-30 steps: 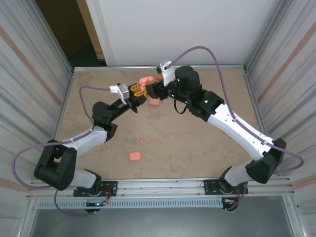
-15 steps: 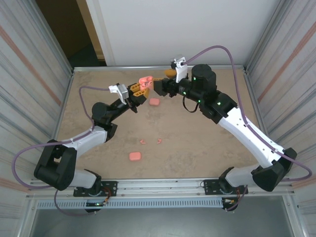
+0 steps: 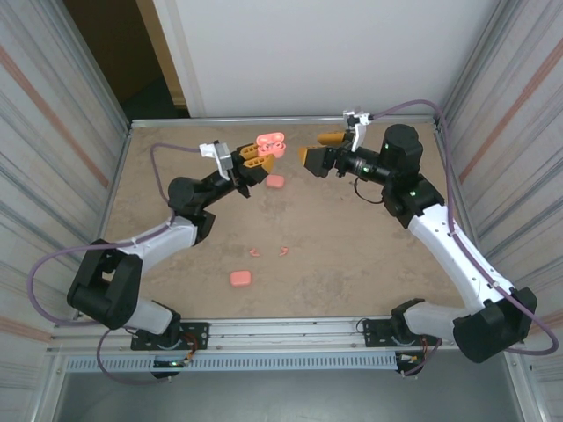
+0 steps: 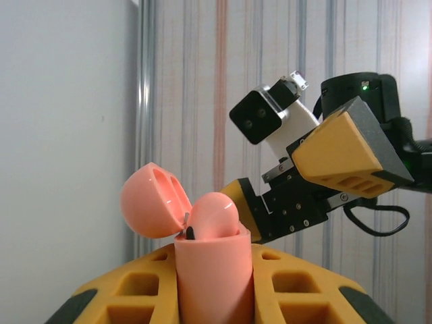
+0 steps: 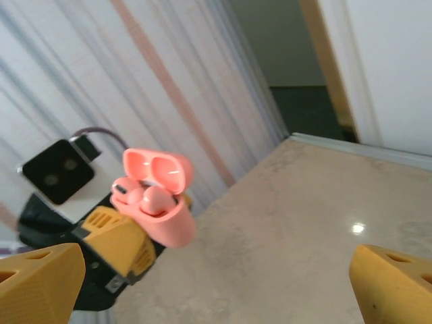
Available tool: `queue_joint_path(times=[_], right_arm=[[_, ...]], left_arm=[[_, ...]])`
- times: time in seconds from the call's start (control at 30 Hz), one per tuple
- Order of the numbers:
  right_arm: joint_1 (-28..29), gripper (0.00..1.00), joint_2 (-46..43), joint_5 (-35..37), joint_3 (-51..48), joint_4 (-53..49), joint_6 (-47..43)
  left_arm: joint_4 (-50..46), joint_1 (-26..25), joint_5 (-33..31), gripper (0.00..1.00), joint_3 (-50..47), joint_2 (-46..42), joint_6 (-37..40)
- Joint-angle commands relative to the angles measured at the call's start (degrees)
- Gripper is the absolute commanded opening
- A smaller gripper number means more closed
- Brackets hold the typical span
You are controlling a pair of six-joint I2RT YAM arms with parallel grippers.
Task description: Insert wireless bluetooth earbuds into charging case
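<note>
— Case (image 3: 269,142) first: where is it?
— Up off the surface (image 3: 352,255), at the far side, clamped upright in the left tool (image 3: 260,150). Its lid is swung open and tilts back.
— How does that tool stand?
— Its two yellow fingers (image 4: 101,293) are closed on the lower body of the case, one on each side. The left wrist view shows the body wedged between them.
— Anything inside?
— The right wrist view shows two rounded pink earbuds (image 5: 147,197) sitting in the body under the lid. From the left wrist, one of them bulges above the rim.
— And the right tool (image 3: 320,149)?
— It hangs in the air just to the right of the case, pointing at it but apart from it. Its fingers are spread wide with nothing between them.
— What lies on the surface?
— A second case (image 3: 275,181) lies below the held one, near the left tool. Nearer the arm bases, two loose earbuds (image 3: 253,251) lie side by side with a small gap. A third case (image 3: 240,278) lies just nearer and to the left of them. Whether those two cases are shut tight I cannot tell; they are too small.
</note>
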Motion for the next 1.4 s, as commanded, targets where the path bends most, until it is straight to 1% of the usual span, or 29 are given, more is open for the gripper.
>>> queue_joint_path(times=[0.0, 0.07, 0.23, 0.4, 0.7, 0.83, 1.03, 1.23, 1.37], right_arm=[[0.0, 0.99, -0.9, -7.1, -0.1, 6.3, 3.6], [0.3, 0.99, -0.5, -7.8, 0.0, 7.4, 4.2], [1.3, 0.99, 2.2, -8.5, 3.2, 6.6, 4.3], [3.4, 0.99, 4.4, -8.2, 5.1, 6.9, 4.1], [5.5, 0.99, 7.0, -9.5, 8.7, 7.9, 3.2], [5.5, 1.00, 6.2, -9.8, 8.4, 8.3, 2.5], [5.4, 0.98, 3.4, -10.3, 6.4, 8.4, 1.0], [5.3, 0.97, 0.7, -9.6, 4.2, 8.5, -0.6], [5.1, 0.97, -0.4, -8.4, 3.6, 6.3, -1.7]], left_arm=[[3.1, -0.5, 2.3, 0.00, 3.1, 0.9, -3.5], [3.1, -0.7, 2.5, 0.00, 3.8, 1.4, -4.3], [3.1, -1.6, 3.0, 0.00, 5.1, 2.5, -4.9], [3.1, -2.1, 3.1, 0.00, 5.9, 3.2, -5.3], [3.1, -2.1, 2.9, 0.00, 6.1, 4.3, -5.3], [3.1, -2.1, 2.9, 0.00, 6.4, 4.6, -5.6], [2.5, -2.1, 1.7, 0.00, 6.1, 4.8, -5.2], [0.7, -2.1, 1.1, 0.00, 5.8, 4.0, -3.7], [0.3, -2.1, 0.9, 0.00, 5.6, 3.8, -3.3]])
